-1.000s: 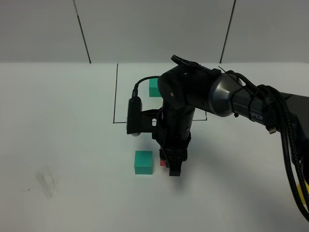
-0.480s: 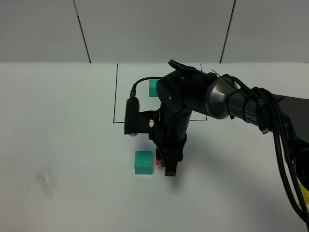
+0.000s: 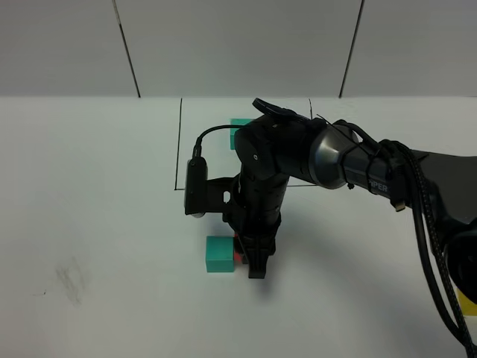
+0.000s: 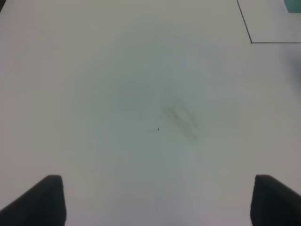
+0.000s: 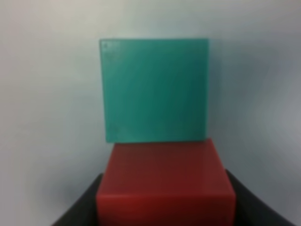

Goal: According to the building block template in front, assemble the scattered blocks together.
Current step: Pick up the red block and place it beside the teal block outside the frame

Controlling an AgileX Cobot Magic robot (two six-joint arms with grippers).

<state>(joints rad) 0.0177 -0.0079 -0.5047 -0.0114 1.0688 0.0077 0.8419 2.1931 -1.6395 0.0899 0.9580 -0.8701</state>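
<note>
From above: the right tool [image 3: 256, 262] reaches across the table [image 3: 89, 224], pinching a red block [image 3: 238, 258] just right of a teal block [image 3: 219, 253]; the template [image 3: 240, 123] lies behind. Left wrist: the left tool [image 4: 155, 200] is spread above the table. Right wrist: the red block touches the teal one, straight ahead.

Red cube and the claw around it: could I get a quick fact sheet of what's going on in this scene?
Surface: white table
Grip: right gripper shut on red cube
Contact: red cube edge to edge with loose teal cube
Idle: left gripper open, empty, over bare table
Background: template inside a black outline, largely hidden by the arm; only its teal cube shows
</note>
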